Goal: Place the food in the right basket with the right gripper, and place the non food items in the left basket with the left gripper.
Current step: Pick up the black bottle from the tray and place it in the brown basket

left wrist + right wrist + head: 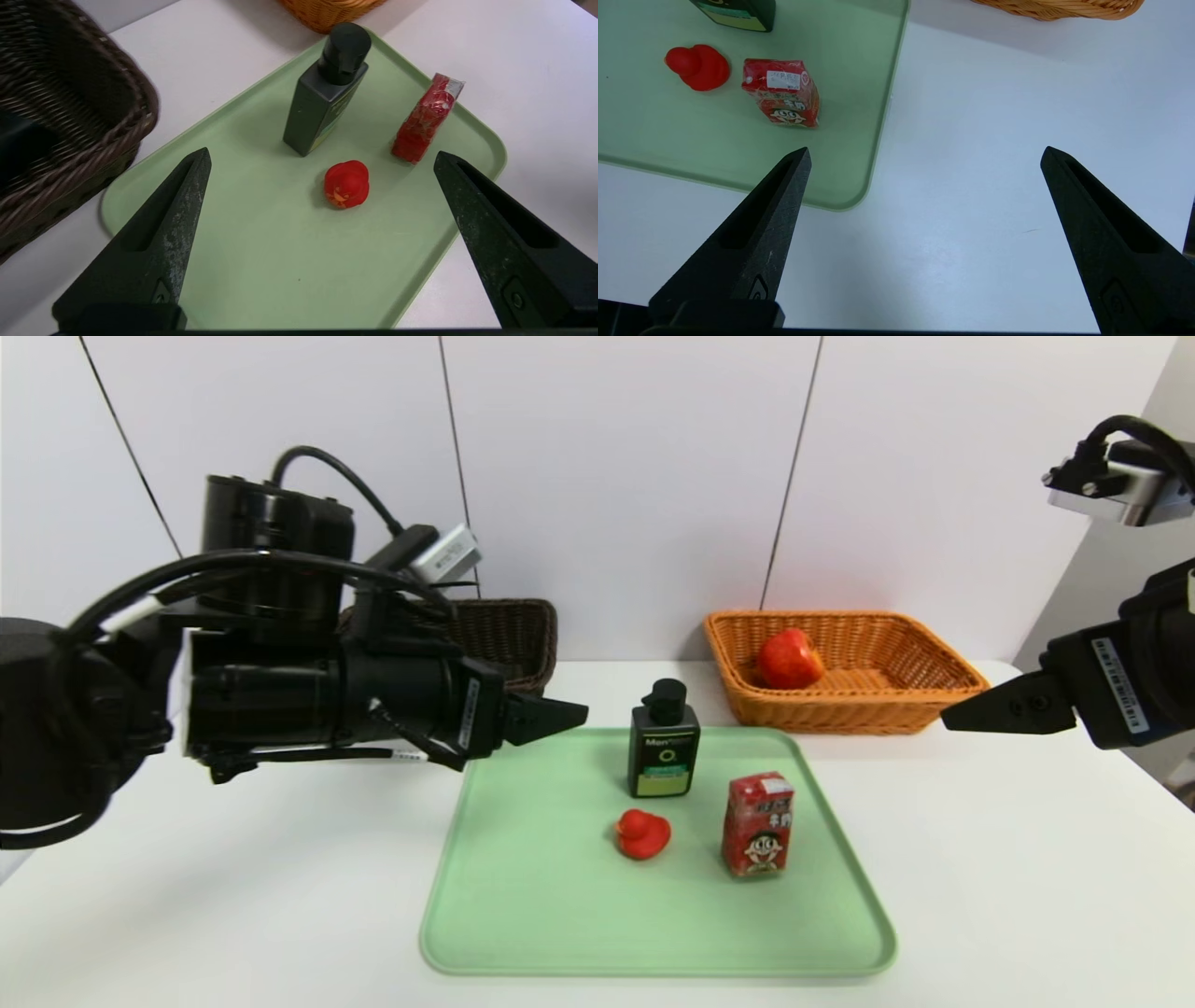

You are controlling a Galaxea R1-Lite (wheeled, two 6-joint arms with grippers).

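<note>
Nearest on the green tray (523, 933), the red rubber duck (642, 833) and the upright red drink carton (757, 823) are found side by side around the tray's middle, the carton toward its right edge. Behind them, near the far edge, the dark pump bottle (664, 739) is stood upright. The left gripper (322, 182) is held above the tray's left edge with its jaws spread wide and empty, lined up on duck and bottle, presumably so that a non-food item can be taken. The right gripper (924, 154) is kept wide and empty beyond the tray's right edge, over bare table (1027, 859). Farther back, the apple (790, 659) is seen already lying in the orange basket (896, 705), while the dark basket (509, 635) is set behind the left arm; a black shape shows inside it in the left wrist view.
</note>
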